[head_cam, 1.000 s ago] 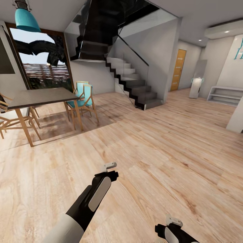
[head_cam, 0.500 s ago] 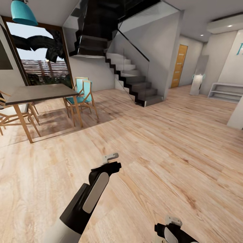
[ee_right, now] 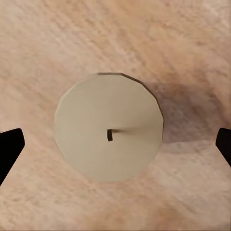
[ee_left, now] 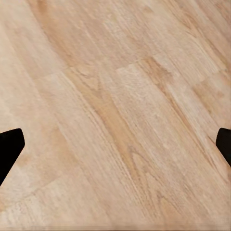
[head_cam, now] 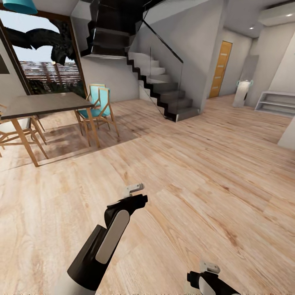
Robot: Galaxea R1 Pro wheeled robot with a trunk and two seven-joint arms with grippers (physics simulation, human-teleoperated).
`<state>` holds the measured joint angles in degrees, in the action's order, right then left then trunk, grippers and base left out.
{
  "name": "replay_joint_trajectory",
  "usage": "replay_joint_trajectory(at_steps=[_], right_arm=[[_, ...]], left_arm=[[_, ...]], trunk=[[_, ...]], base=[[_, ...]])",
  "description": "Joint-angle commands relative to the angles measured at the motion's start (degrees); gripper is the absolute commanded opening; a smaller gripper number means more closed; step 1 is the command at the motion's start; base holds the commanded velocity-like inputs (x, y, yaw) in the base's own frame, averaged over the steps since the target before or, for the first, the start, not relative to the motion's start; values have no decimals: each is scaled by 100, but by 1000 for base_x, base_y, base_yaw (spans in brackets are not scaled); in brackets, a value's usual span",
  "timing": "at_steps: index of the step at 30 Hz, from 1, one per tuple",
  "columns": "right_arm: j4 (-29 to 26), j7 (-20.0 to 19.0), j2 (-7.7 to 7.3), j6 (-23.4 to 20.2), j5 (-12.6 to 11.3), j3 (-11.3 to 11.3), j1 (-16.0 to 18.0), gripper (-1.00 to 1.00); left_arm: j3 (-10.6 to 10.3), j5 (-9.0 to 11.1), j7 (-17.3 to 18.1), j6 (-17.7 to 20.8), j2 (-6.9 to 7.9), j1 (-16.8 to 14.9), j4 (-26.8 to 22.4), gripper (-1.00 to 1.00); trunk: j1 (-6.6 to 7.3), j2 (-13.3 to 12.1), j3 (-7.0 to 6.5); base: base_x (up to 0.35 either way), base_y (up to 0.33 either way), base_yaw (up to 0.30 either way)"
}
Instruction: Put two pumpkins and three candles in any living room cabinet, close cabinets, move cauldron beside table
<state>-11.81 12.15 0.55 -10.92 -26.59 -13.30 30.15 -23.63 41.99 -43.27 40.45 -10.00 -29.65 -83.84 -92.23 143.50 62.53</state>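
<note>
At far left a dining table (head_cam: 41, 104) stands with chairs. The left hand (ee_left: 115, 144) hangs spread wide and empty over the wood floor (head_cam: 213, 172). The right hand (ee_right: 115, 144) is also spread wide, with one candle (ee_right: 109, 133) standing on the floor between its fingertips, not gripped. No cabinet, pumpkin or cauldron shows here, so I judge nearly everything remains undone.
</note>
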Motion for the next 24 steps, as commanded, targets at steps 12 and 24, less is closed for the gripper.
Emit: replay_joint_trajectory(at_steps=[12, 24], right_arm=[[-14, -141, 3, 172, -46, -430, 4, 100], [-14, -142, 0, 186, -57, -541, 5, 100]], left_arm=[[8, 98, -59, 32, 0, 11, -62, 100], [8, 98, -59, 29, 0, 10, -54, 100]], trunk=[[-29, 19, 272], [-60, 35, 538]], base=[[0, 0, 0], [0, 0, 0]])
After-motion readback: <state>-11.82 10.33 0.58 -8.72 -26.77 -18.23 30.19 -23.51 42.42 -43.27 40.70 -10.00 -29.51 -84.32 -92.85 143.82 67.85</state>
